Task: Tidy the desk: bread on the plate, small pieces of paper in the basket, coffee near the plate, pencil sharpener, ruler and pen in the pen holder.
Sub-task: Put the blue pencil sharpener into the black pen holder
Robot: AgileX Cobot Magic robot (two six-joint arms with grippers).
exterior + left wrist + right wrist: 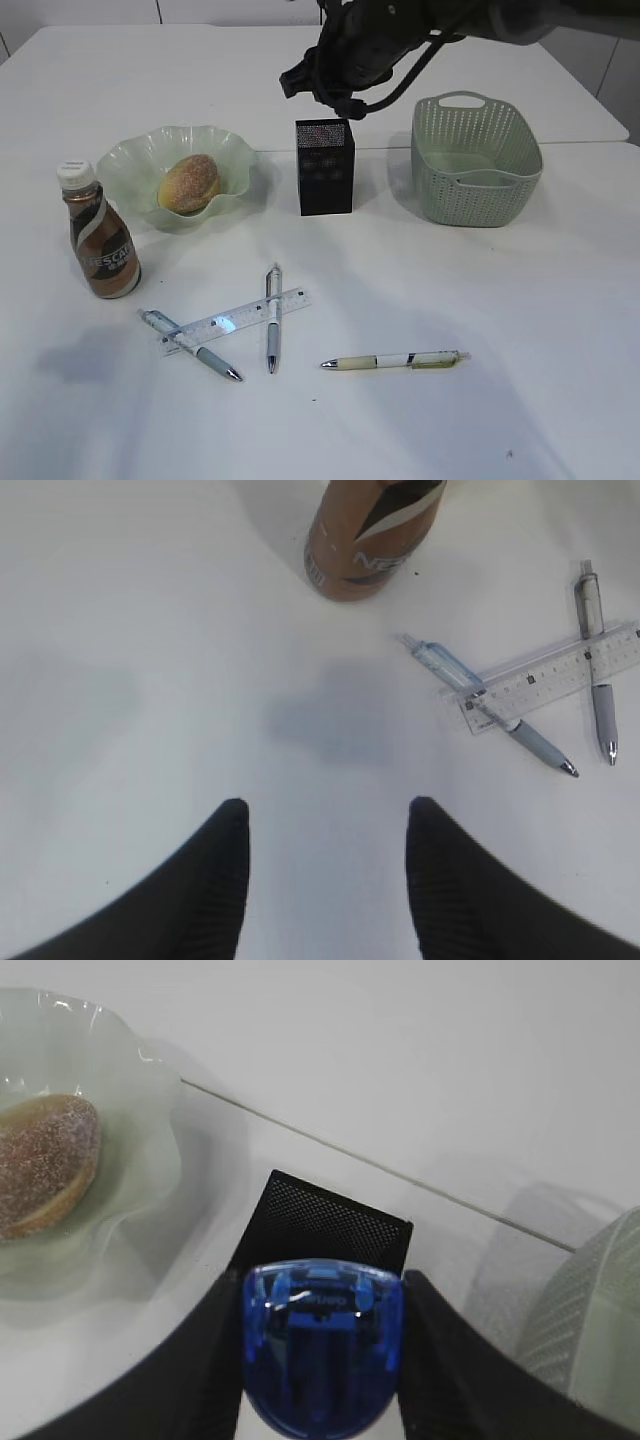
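Holding: right fingers [322,1360] clamped on a blue translucent pencil sharpener [322,1345], just above the black mesh pen holder [325,1225]
Left fingers [325,825]: apart, nothing between them, over bare bench [150,630]
Ahead of left fingers: Nescafe coffee bottle [370,540]; clear ruler [555,675] and two pens [500,715] crossing it, to the right
Left of right fingers: bread [40,1160] in the wavy green plate [150,1130]
Right of right fingers: green woven basket [590,1310]
Third pen [395,360]: alone on bench
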